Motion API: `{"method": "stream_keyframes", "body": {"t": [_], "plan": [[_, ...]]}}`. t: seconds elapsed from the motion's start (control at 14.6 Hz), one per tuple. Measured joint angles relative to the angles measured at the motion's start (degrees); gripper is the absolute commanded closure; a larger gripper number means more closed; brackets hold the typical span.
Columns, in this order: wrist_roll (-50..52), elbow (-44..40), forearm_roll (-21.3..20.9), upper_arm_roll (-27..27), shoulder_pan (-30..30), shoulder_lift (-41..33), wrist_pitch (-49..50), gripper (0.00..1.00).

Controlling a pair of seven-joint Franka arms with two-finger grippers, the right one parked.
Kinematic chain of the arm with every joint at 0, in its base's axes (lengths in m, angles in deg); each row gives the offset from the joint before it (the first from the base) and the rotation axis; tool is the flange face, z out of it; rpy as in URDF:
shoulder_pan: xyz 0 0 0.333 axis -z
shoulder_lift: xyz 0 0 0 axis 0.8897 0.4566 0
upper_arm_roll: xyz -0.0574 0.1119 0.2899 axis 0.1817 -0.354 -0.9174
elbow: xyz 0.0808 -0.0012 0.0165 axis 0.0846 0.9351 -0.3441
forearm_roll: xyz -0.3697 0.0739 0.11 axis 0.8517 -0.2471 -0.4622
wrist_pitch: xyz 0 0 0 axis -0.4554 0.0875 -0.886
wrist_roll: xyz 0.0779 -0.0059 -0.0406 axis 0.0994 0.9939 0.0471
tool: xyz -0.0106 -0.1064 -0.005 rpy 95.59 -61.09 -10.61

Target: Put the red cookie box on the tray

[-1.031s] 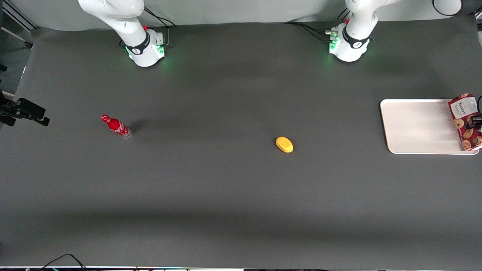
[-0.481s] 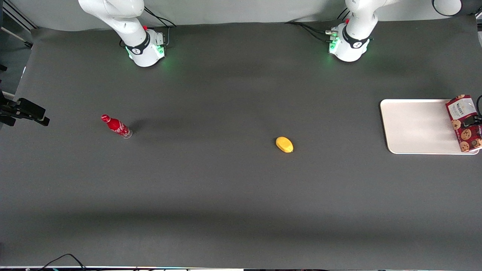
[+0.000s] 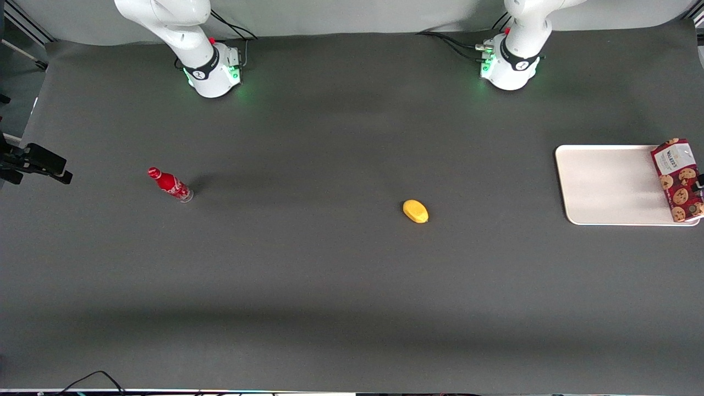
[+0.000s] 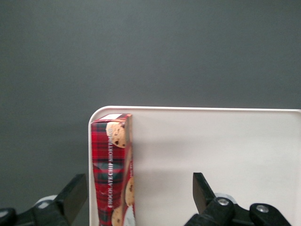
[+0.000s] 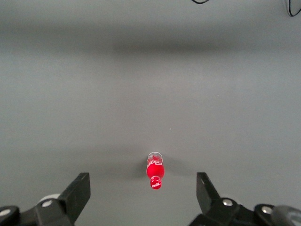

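There's the red cookie box (image 3: pixel 678 180), a long narrow dark-red carton dotted with chocolate-chip cookies, white label panel at the end farther from the front camera. It's lying on the tray (image 3: pixel 610 184), right along the tray's edge at the working arm's end of the table, its length running with that edge. Up close the box (image 4: pixel 112 172) shows a red tartan side with white lettering, tucked just inside the rounded corner of the tray (image 4: pixel 211 146). The tray itself is flat, off-white, low-rimmed, far wider than the box.
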Motion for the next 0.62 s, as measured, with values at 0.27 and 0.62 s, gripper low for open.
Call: {"method": "stream_keyframes", "body": {"t": [0.27, 0.62], "plan": [[12.4, -1.9, -10.4, 5.2, 1.0, -9.2, 9.2, 0.00], [26.0, -7.5, -14.9, 12.8, 4.7, -17.6, 22.9, 0.00]]}}
